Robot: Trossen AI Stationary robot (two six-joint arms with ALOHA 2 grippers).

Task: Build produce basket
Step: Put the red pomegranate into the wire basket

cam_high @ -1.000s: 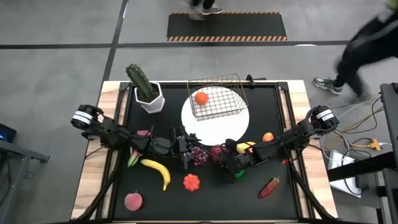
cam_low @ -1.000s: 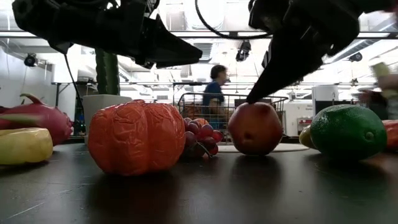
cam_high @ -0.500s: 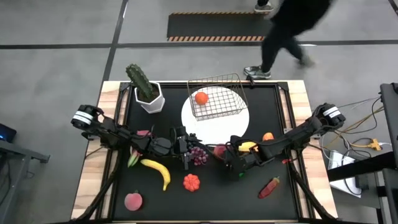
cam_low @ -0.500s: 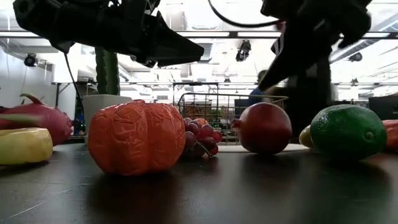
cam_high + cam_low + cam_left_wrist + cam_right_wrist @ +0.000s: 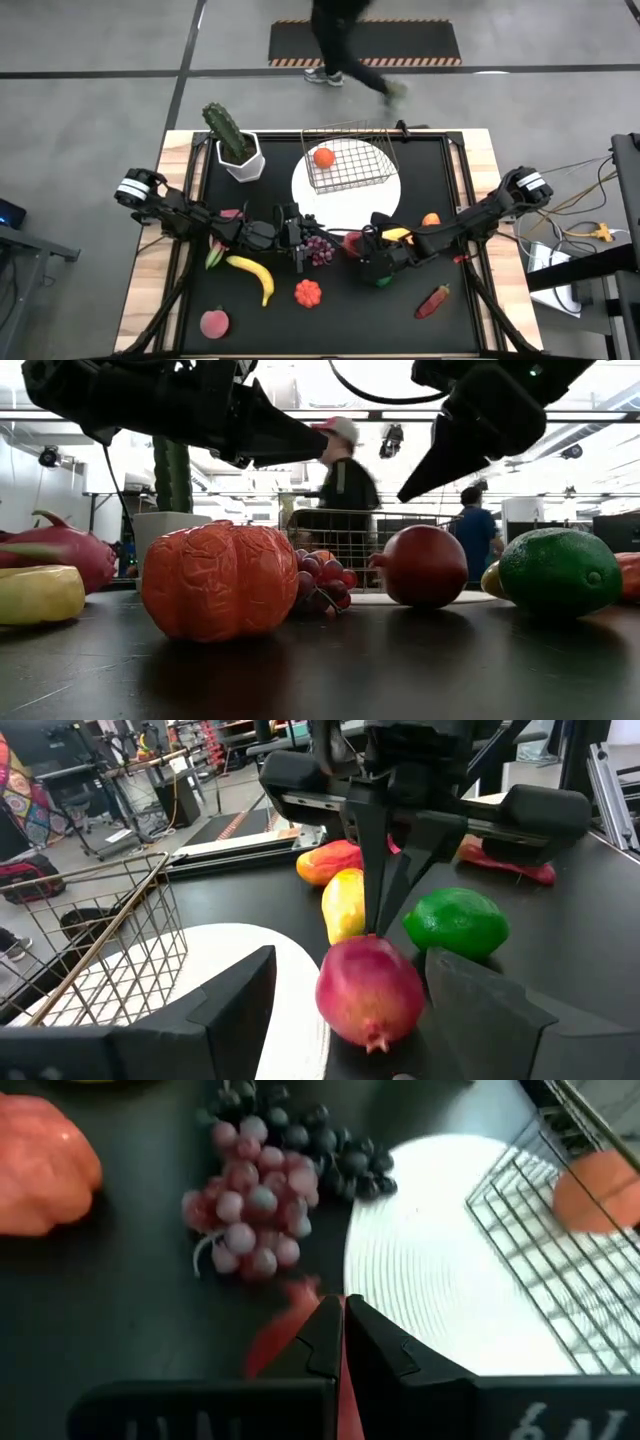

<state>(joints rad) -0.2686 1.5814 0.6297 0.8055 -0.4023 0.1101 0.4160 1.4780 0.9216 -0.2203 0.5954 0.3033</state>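
The wire basket (image 5: 350, 155) stands on a white plate (image 5: 388, 195) with an orange (image 5: 323, 157) inside. The rest of the produce lies on the black mat. A red pomegranate (image 5: 425, 565) rests beside the purple grapes (image 5: 318, 250) at the plate's near edge. My right gripper (image 5: 405, 493) is shut and slants down, its tip just above the pomegranate's top with a gap. My left gripper (image 5: 315, 445) is open and held level above the grapes. It points at the pomegranate (image 5: 370, 990), which lies ahead of its fingers.
A lime (image 5: 383, 278), a lemon (image 5: 397, 235) and a mango (image 5: 431, 219) lie by my right arm. A banana (image 5: 255, 275), an orange pumpkin (image 5: 308, 293), a peach (image 5: 214, 323), a chili (image 5: 433, 300) and a dragon fruit (image 5: 60, 550) lie around. A potted cactus (image 5: 232, 140) stands far left. People pass behind the table.
My right gripper, shut throughout, has risen off the pomegranate's top and tipped and rolled at the wrist. The pomegranate has rolled a little on the mat, and its calyx end now faces the grapes.
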